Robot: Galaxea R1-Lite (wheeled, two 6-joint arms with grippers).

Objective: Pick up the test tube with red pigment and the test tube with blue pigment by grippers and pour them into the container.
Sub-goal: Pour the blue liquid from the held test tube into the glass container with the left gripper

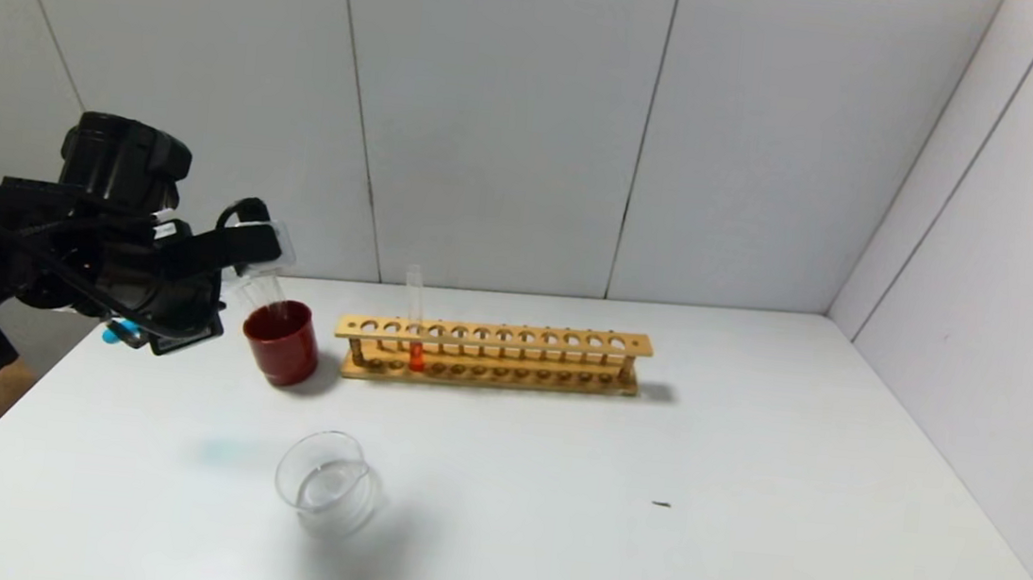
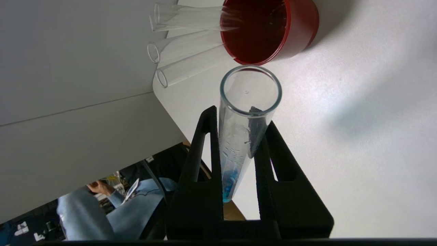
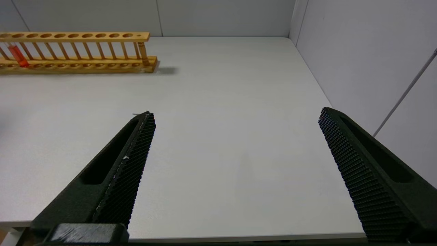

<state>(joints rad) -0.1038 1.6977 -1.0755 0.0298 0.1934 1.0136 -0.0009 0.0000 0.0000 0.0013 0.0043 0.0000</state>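
Observation:
My left gripper (image 1: 246, 245) hangs over the table's left edge, shut on the test tube with blue pigment (image 2: 235, 136). The tube lies tilted, its open mouth towards the red cup and its blue tip (image 1: 116, 333) sticking out behind the fingers. The left gripper (image 2: 240, 118) clamps the tube between both black fingers. The test tube with red pigment (image 1: 416, 356) stands upright in the wooden rack (image 1: 512, 335); it also shows in the right wrist view (image 3: 17, 56). The clear glass container (image 1: 327, 485) sits on the table in front of the cup. My right gripper (image 3: 235, 114) is open and empty above the table's near right part.
A dark red cup (image 1: 282, 340) holding several colourless tubes (image 2: 184, 44) stands left of the rack, just past the held tube's mouth. A faint bluish patch (image 1: 226, 452) lies left of the container. Grey walls close the back and right sides.

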